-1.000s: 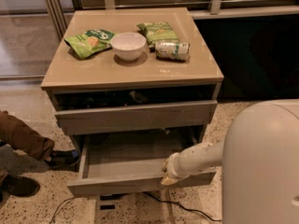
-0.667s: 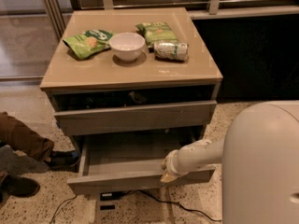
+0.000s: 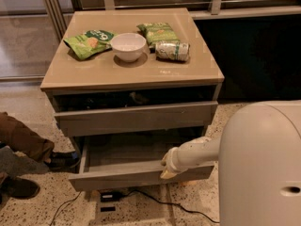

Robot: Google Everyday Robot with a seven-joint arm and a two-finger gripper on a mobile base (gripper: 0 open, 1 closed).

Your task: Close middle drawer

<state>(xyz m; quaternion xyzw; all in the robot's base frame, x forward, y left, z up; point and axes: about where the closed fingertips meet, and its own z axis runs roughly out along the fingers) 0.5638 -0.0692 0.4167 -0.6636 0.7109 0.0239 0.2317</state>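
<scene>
The middle drawer (image 3: 123,177) has been pushed in a little since the earlier frames, and the gripper (image 3: 167,169) has been carried in with it. The gripper is set against the top edge of the drawer's front panel, right of centre. Whether it is open or closed cannot be told, and nothing is seen to be held. The drawer is left well pulled out of the cabinet (image 3: 94,74), below the upper drawer front (image 3: 136,117).

Risks, as judged: contact is off-centre, so the drawer may be skewed and jammed. The gripper may also slip over the thin edge and get caught under the upper front.

Drawer look: grey wood-grain, plain handleless front, bare flat bottom, thin side walls, nothing seen inside.
</scene>
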